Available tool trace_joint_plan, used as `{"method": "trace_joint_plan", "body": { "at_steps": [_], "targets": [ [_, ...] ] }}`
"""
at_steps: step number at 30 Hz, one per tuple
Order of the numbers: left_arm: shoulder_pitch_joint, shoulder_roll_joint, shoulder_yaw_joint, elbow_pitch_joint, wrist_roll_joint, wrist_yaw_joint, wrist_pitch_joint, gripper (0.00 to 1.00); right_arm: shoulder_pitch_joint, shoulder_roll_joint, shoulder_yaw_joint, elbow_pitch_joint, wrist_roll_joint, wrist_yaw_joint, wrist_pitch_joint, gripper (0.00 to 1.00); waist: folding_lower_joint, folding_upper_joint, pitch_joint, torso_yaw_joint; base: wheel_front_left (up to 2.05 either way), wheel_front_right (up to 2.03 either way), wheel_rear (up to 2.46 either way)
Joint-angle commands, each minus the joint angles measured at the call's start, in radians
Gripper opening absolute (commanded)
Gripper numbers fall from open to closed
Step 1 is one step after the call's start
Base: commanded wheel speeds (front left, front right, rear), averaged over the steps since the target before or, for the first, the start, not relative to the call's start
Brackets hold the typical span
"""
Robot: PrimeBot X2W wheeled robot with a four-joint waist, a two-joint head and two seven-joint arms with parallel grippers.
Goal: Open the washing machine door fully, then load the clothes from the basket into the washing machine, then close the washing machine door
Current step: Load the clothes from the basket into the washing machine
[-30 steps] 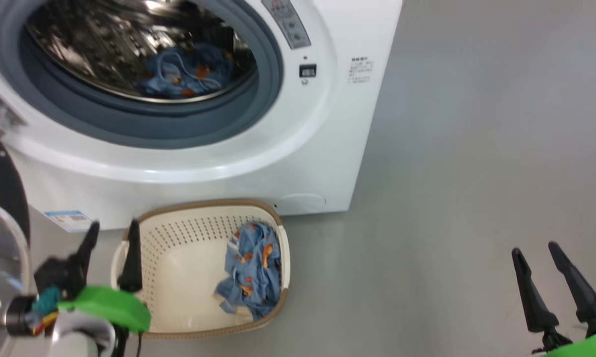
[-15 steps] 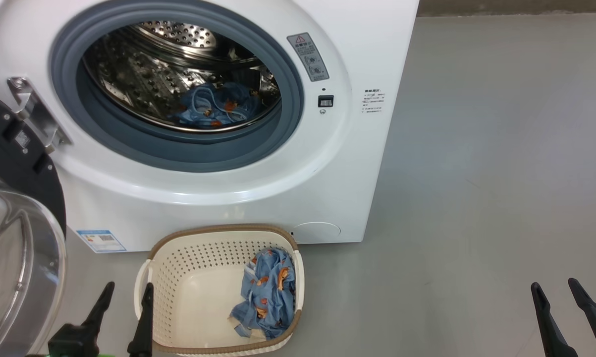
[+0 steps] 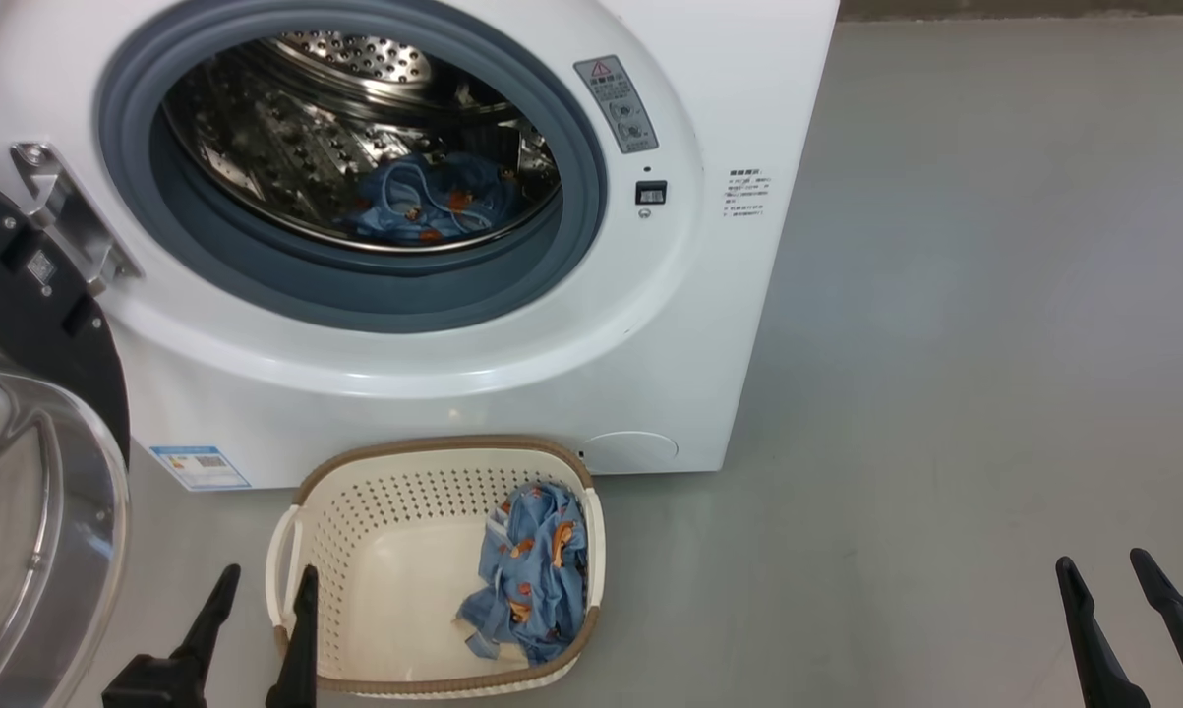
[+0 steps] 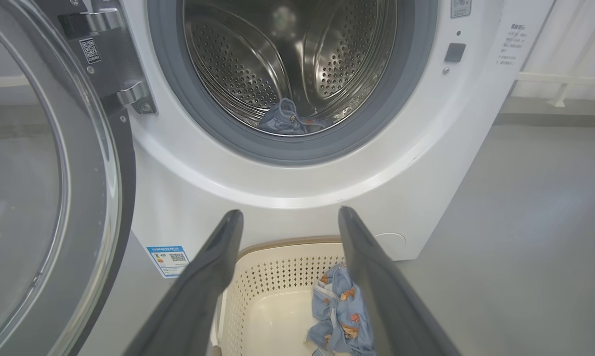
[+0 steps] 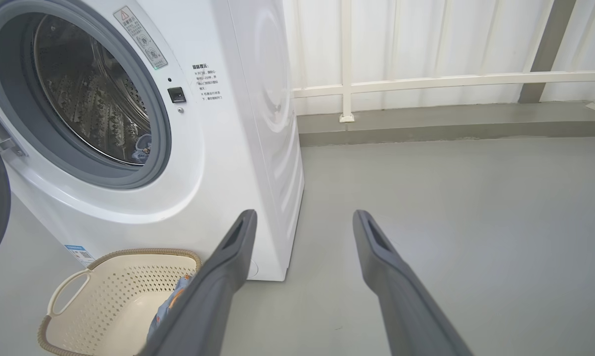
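view has tilted up; blue label sticker (image 3: 200,467) beside basket (image 3: 443,444).

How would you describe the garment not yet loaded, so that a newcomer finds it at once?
Find the big white washing machine; on the floor before it stands a cream basket with a brown rim. Inside, against its right wall, lies a crumpled light blue garment with orange figures. A similar blue cloth lies in the steel drum; this one is in the basket.
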Motion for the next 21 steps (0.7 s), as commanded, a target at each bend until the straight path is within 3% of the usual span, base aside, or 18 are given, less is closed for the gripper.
{"method": "trace_joint_plan", "body": {
  "at_steps": [1,11,21],
  "targets": [
    [-0.010,0.012,0.027,-0.027,-0.014,0.008,-0.004,1.00,-0.014,-0.032,0.015,-0.025,-0.006,0.006,-0.005,1.00,0.0001,0.0000,0.007,-0.001,0.00,0.00,0.00],
    [-0.052,0.012,-0.083,0.070,-0.104,0.025,-0.004,1.00,-0.067,-0.019,0.028,-0.038,-0.010,0.006,-0.005,1.00,0.0001,0.0000,0.072,-0.018,0.00,0.00,0.00],
    [-0.225,0.012,-0.263,0.329,-0.189,0.017,-0.004,1.00,-0.147,0.000,0.041,-0.046,-0.005,0.006,-0.005,1.00,0.0001,0.0000,0.194,-0.038,0.00,0.00,0.00]
  ]
}}
